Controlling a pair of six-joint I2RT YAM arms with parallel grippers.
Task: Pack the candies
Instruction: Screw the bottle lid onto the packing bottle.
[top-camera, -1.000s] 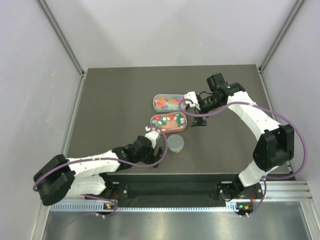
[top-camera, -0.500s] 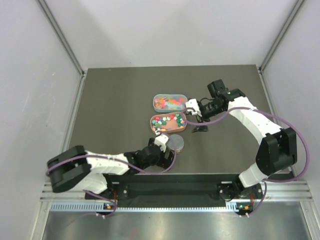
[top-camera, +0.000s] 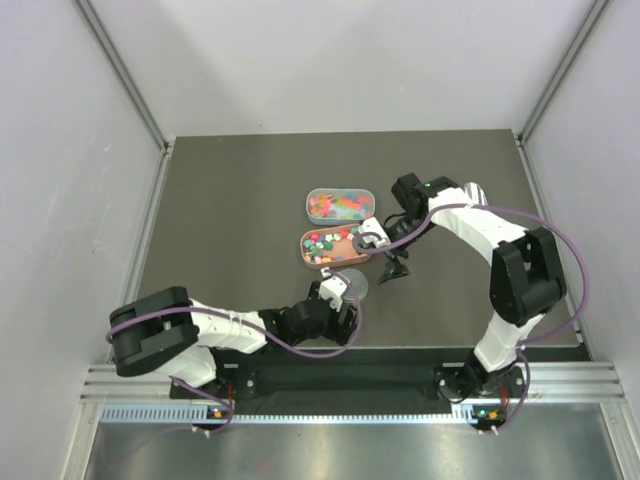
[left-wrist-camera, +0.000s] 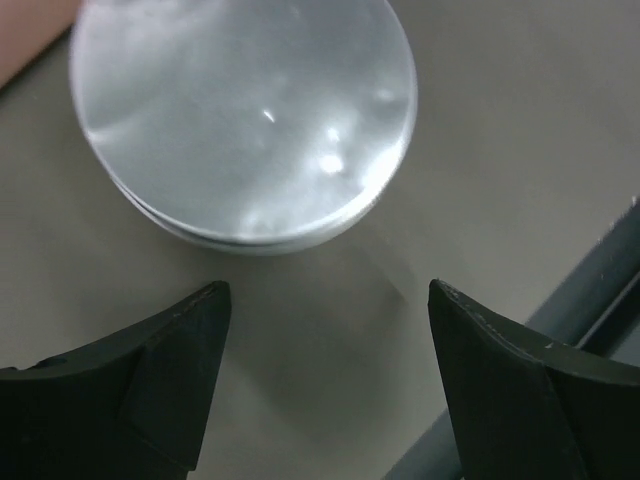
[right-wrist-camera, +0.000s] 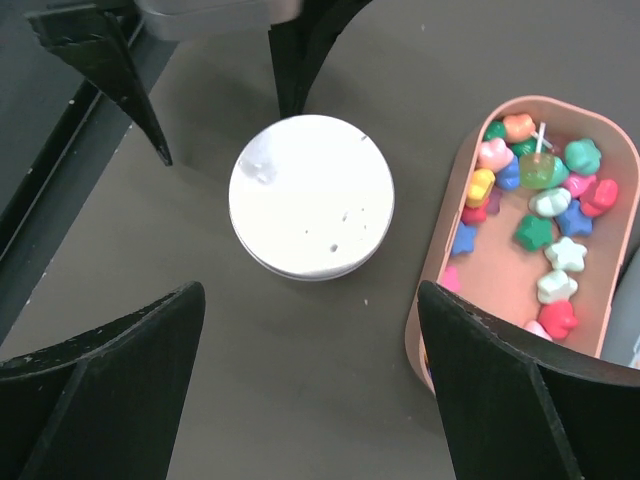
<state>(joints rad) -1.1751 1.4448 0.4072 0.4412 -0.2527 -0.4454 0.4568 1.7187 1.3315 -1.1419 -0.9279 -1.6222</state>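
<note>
Left gripper (left-wrist-camera: 325, 385) sits low over the tabletop (top-camera: 230, 200), jaws spread wide and holding nothing. The round clear jar (left-wrist-camera: 245, 120) stands just ahead of its fingertips, outside the gap between them. Just beyond the jar lies a pink oval tray (right-wrist-camera: 428, 290) with candies (right-wrist-camera: 545, 205) in mixed colours scattered across its floor. Behind that tray and near it, a clear oval container (top-camera: 310, 205) holds more candies, packed closer together. Right gripper (right-wrist-camera: 310, 400) hangs above the tabletop to the right of the jar and tray, pointing at a slant, with its jaws wide apart and empty. In the right wrist view the jar lies below and between its two fingers, clear of both.
</note>
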